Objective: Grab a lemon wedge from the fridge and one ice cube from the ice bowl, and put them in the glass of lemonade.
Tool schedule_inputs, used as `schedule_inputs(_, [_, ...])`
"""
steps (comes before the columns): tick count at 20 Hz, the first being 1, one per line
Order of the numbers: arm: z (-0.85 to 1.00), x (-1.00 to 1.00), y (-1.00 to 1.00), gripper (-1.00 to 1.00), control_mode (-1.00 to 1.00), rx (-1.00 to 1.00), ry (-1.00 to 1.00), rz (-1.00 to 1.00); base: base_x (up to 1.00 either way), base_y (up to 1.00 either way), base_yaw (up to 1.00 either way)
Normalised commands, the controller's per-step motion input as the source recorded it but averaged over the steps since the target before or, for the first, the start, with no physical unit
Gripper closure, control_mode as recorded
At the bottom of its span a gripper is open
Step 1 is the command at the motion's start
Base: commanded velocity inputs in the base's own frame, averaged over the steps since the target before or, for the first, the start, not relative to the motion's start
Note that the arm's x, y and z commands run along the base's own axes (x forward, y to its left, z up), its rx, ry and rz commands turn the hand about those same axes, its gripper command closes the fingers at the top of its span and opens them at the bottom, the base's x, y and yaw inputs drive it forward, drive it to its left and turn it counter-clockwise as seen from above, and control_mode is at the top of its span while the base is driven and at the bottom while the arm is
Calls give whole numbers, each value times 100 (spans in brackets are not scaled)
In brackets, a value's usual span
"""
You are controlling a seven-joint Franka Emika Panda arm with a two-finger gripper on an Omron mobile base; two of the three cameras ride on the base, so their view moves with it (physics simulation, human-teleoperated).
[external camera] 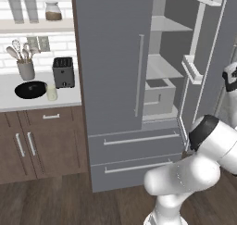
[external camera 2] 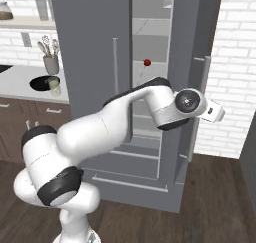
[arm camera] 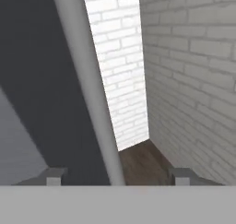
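Observation:
The grey fridge (external camera: pixel 113 57) (external camera 2: pixel 90 47) has its right door (external camera: pixel 210 57) (external camera 2: pixel 200 47) swung wide open, showing white shelves and a drawer bin (external camera: pixel 159 96). My gripper (arm camera: pixel 117 177) (external camera 2: pixel 218 113) is at the outer side of that door. It is open, and the door's long handle (arm camera: pixel 90 89) runs between its fingertips (arm camera: pixel 54 176) without touching them. The lemon wedge is not visible on the shelves. On the counter to the left lies the black ice bowl (external camera: pixel 30 89) (external camera 2: pixel 42 83), with the glass of lemonade (external camera: pixel 51 92) (external camera 2: pixel 54 86) right beside it.
A dark toaster (external camera: pixel 63 72) and a grey utensil cup (external camera: pixel 26 70) stand behind the bowl. The shelf above holds two tall glasses (external camera: pixel 23 10) and a jar (external camera: pixel 53 11). A small red ball (external camera 2: pixel 147 62) sits inside the fridge. A white brick wall (external camera 2: pixel 235 62) stands close to the door's right.

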Motion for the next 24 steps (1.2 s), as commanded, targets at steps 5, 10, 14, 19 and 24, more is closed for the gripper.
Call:
schedule_inputs(5, [99,-97,5,-100,-100,0,-12,0,0,0,0])
schedule_inputs(10, [94,-48,30,-100,-100,-6,0,0,0,0,0])
schedule_inputs(14, [38,0,88,-100,-100,-18,7,0,0,0,0])
schedule_inputs(19, [8,6,100,-100,-100,-23,2,-1,0,0,0])
schedule_inputs(24, [0,25,100,-100,-100,-29,14,-5,0,0,0])
